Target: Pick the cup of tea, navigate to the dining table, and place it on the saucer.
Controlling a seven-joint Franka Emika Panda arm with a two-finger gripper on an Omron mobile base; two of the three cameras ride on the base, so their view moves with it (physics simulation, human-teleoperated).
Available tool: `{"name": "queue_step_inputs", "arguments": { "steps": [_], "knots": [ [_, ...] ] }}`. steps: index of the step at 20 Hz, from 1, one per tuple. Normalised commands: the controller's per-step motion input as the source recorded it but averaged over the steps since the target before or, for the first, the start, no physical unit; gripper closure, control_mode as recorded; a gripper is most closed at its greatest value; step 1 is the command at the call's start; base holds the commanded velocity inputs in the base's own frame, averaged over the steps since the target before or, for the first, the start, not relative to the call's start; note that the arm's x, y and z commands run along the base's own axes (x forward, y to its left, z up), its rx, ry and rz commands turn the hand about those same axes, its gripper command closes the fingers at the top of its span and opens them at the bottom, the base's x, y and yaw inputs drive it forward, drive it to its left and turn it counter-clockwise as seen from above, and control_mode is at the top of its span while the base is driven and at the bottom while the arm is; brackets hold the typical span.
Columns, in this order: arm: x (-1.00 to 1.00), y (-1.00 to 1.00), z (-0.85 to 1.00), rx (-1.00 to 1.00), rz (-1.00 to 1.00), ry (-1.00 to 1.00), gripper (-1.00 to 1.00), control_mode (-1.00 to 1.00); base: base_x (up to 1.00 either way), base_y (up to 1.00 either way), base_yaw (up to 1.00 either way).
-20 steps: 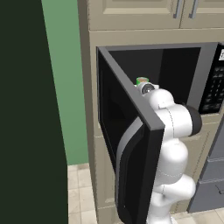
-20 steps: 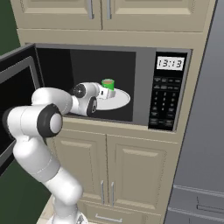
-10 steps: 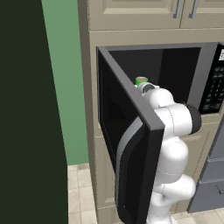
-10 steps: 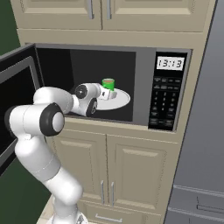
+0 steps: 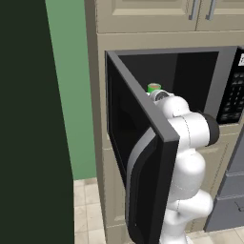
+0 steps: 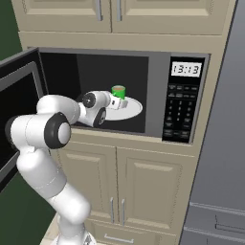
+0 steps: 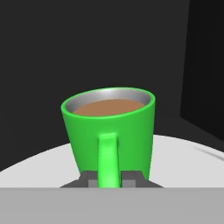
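Note:
The cup of tea (image 7: 109, 127) is a bright green mug with brown liquid, standing on the white turntable plate (image 6: 133, 109) inside the open microwave. Its handle faces the hand camera. My gripper (image 7: 108, 180) is shut on that handle, one dark fingertip (image 7: 89, 179) on each side of it. From the right base view the cup (image 6: 118, 91) sits just beyond the gripper (image 6: 120, 102), with the arm reaching in from the left. In the left base view the cup's rim (image 5: 154, 87) peeks over the door edge. The dining table and the saucer are out of view.
The microwave door (image 5: 138, 157) stands swung open to the left, close beside the arm. The control panel with its clock (image 6: 184, 70) is to the right of the cavity. Cabinets (image 6: 119, 191) lie above and below, a grey appliance (image 6: 225, 143) at far right.
The fingers have closed onto the cup's handle. Arm and cup stay where they were.

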Motion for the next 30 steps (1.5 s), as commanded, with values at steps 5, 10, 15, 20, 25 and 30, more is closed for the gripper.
{"name": "queue_step_inputs", "arguments": {
  "steps": [5, 10, 15, 20, 25, 30],
  "knots": [
    [0.0, 0.0, 0.0, 0.0, 0.0, 0.0, 1.0, -1.0, 0.0, 0.0, 0.0],
    [0.0, 0.0, 0.0, 0.0, 0.0, 0.0, 1.0, -1.0, 0.0, 0.0, 0.0],
    [-0.03, 0.0, 0.0, 0.0, 0.0, 0.0, 1.0, -1.0, 0.0, 0.0, 0.0],
    [-0.21, 0.0, 0.0, 0.0, 0.0, -0.01, 1.0, -1.0, 0.0, 0.0, 0.0],
    [-0.5, -0.01, 0.16, 0.01, -0.01, -0.05, 1.0, -1.0, 0.0, 0.0, 0.0],
    [-0.51, -0.08, 0.51, 0.03, 0.0, -0.08, 1.0, -1.0, 0.0, 0.0, 0.0]
  ]
}}
